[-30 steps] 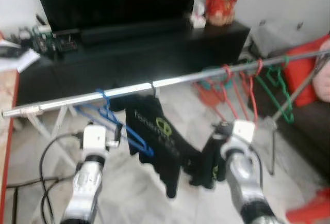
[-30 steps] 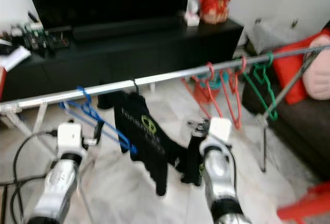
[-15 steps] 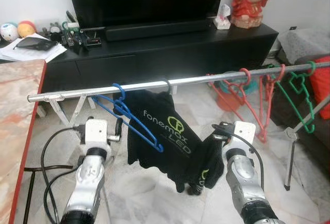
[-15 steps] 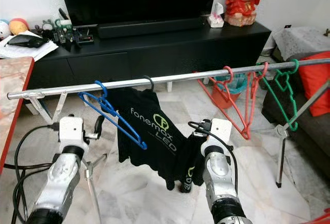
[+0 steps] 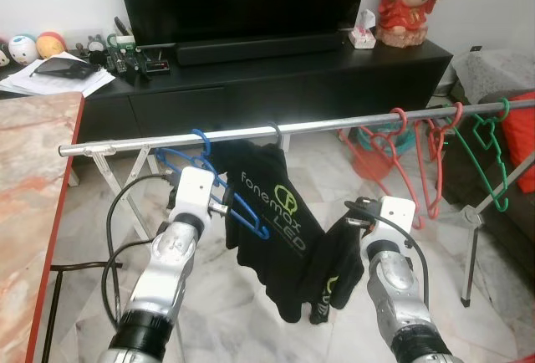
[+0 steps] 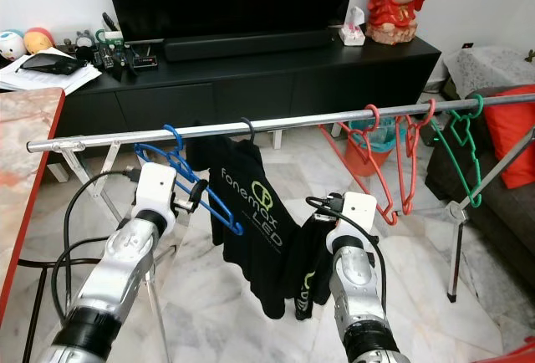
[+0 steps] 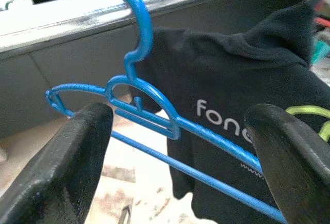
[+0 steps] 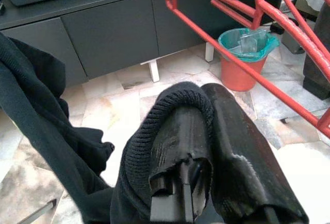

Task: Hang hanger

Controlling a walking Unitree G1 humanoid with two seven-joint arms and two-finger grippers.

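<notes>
While the blue hanger (image 7: 149, 115) hangs hooked on the silver rail (image 5: 334, 125) at about 9 o'clock of the black shirt (image 5: 272, 212), the left end effector (image 7: 178, 157) sits spread wide around it, gripping nothing; the right end effector (image 8: 206, 182) is clamped on the shirt's sleeve.

White lettering reading "fonemax" is showing on the black shirt (image 5: 272, 212) that is hanging from the metal rail (image 5: 334, 125), with "LED" sitting just under it beside a yellow-green round logo (image 6: 262, 196). In the left wrist view, only the first letters "fone" are showing on the shirt. No other text is readable.
</notes>
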